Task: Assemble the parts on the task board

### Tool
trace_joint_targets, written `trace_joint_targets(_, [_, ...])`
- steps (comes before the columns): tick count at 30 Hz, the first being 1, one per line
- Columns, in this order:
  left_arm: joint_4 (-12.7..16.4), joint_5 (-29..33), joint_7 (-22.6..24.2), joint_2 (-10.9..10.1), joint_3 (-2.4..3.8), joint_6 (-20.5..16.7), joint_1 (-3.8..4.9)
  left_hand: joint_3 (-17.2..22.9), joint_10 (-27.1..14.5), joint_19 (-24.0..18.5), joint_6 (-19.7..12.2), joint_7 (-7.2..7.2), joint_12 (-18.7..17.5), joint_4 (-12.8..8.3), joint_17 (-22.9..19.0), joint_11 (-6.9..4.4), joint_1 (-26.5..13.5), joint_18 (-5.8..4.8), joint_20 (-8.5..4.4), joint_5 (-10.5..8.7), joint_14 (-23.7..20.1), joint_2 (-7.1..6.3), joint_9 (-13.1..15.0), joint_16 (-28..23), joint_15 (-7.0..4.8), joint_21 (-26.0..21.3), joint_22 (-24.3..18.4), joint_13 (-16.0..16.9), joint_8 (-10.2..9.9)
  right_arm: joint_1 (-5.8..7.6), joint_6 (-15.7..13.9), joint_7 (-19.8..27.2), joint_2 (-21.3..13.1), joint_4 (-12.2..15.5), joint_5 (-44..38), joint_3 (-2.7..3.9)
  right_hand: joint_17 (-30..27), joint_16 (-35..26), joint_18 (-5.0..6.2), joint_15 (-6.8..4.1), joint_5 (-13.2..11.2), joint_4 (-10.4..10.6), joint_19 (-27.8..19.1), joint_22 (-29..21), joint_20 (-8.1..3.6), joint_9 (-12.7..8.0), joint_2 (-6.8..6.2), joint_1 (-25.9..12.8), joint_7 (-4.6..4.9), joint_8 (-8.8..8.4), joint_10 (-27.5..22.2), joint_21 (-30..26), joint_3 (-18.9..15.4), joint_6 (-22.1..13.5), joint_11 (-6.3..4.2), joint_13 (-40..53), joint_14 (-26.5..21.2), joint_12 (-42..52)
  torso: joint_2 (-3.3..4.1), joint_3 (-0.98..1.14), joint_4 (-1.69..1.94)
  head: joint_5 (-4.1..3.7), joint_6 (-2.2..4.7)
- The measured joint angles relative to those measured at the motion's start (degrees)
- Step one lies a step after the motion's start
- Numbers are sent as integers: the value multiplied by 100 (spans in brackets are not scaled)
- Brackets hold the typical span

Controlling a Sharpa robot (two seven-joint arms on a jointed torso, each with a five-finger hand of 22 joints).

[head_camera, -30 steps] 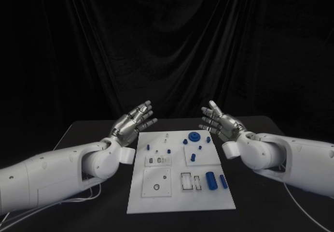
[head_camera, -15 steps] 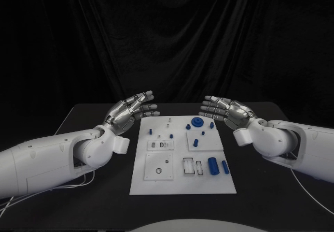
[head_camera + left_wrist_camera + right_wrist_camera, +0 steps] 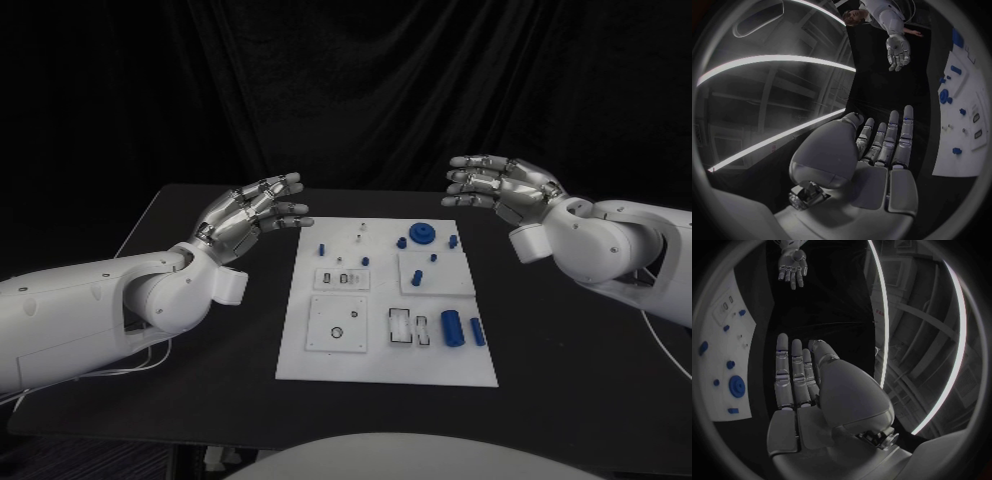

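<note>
We see the task board (image 3: 387, 370), a white plate, lying flat in the middle of the black table (image 3: 188, 380), its long side running away from the robot. Small blue parts rest on it: a round, gear-like piece (image 3: 421, 234) near the far edge, a few small pegs (image 3: 418, 278) around the board's middle, and two blue cylinders (image 3: 451, 328) lying side by side toward the near right corner, just beside a pair of rectangular slots. Paler square panels sit on the board's left half, one with a small dark ring on it. We can read no writing or label on the board.

The left hand (image 3: 253, 213) hovers above the table just off the board's far left corner, fingers spread apart and holding nothing. The right hand (image 3: 500, 186) hangs above the far right corner, fingers loosely curved and apart, likewise empty. Neither touches the board or any part.

A black curtain (image 3: 346, 90) hangs in folds behind the table. A thin white cable (image 3: 101, 372) trails on the table under the left arm, another by the right arm.
</note>
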Motion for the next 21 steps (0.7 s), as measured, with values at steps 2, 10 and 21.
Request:
trace_joint_targets(2, [2,-10,2,-71,2,-14,1,50,0,50,0,0,43,-49,19,0,-45,0,-50,0,81,-45,0,98,-41,137,79,-20,0,131,-95,-103,40,-66,-374,2,251,355,0,-72,-163,-66,41,494,-109,-30,-1,-1,-20,0,230,742,9,69,-91,102,356,207,71,-18,7,-35,50])
trace_joint_targets(10, [42,-29,4,-178,-3,-39,1,161,28,49,123,-20,82,-109,31,-24,-75,0,-52,56,152,-75,8,263,-70,318,197,-32,0,496,-327,-605,148,-225,-2411,-1,959,1321,0,-270,-615,160,120,1693,-169,-164,-104,-212,-58,-172,286,2377,235,165,-133,279,995,406,328,-55,51,-133,172])
trace_joint_targets(21, [144,-42,8,-351,-2,-30,1,260,133,-238,266,-21,132,-197,-1,12,-136,2,-70,56,131,-136,16,269,-49,288,185,-39,57,834,-461,-1533,402,-203,-6920,0,1541,1789,-416,-331,-1977,1212,2475,5249,-220,-485,-939,-469,-180,-1083,100,4564,1174,214,-130,-201,2248,-885,764,-169,88,-232,566])
